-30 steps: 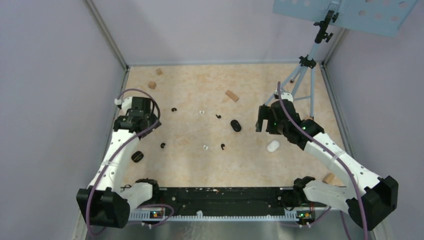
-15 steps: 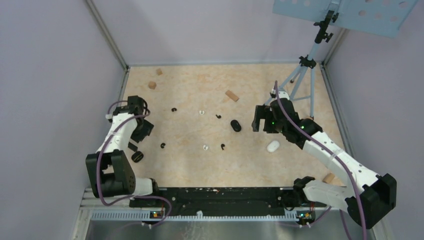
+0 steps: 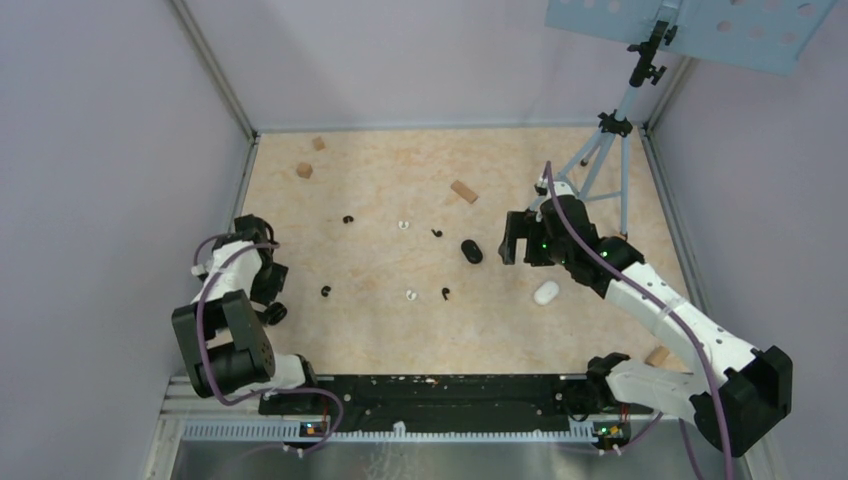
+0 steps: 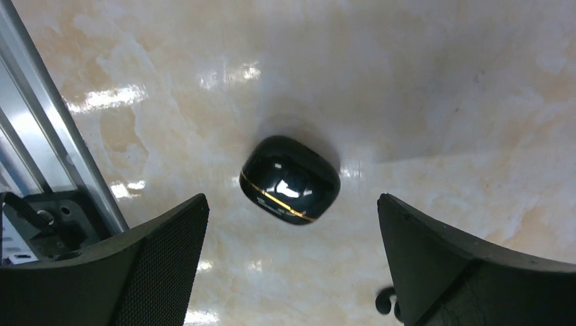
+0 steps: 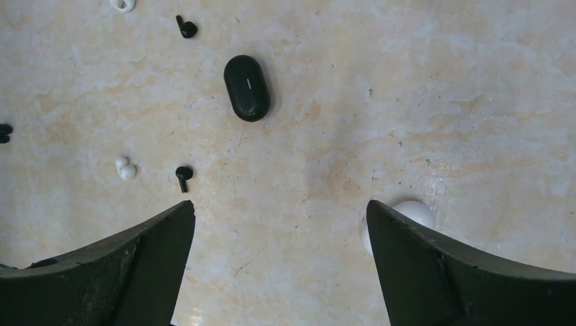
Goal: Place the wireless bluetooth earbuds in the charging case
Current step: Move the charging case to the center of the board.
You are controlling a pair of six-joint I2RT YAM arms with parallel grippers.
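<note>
The earbuds [image 3: 411, 295] lie scattered across the middle of the tabletop [image 3: 400, 340], four black and two white, none in a case. I'd judge them featherlight, hard and glossy, apt to skid or flick away. They are best pinched across the fat bulb, with the stem left free.

A black case [image 3: 471, 251] sits at three o'clock of the cluster and a white case [image 3: 546, 293] at four. A second black case [image 4: 290, 178], gold-lined and shut, lies out at eight. The left gripper [image 4: 291, 204] hangs over that one, fingers spread wide, holding nothing. The right gripper [image 5: 280, 204] hovers just as wide and empty near the white case.

The surface is smooth, shiny, marbled beige. Wooden blocks [image 3: 463, 191] lie toward twelve and a tripod [image 3: 600, 150] stands at two, with plain lilac walls [image 3: 120, 200] all round.
</note>
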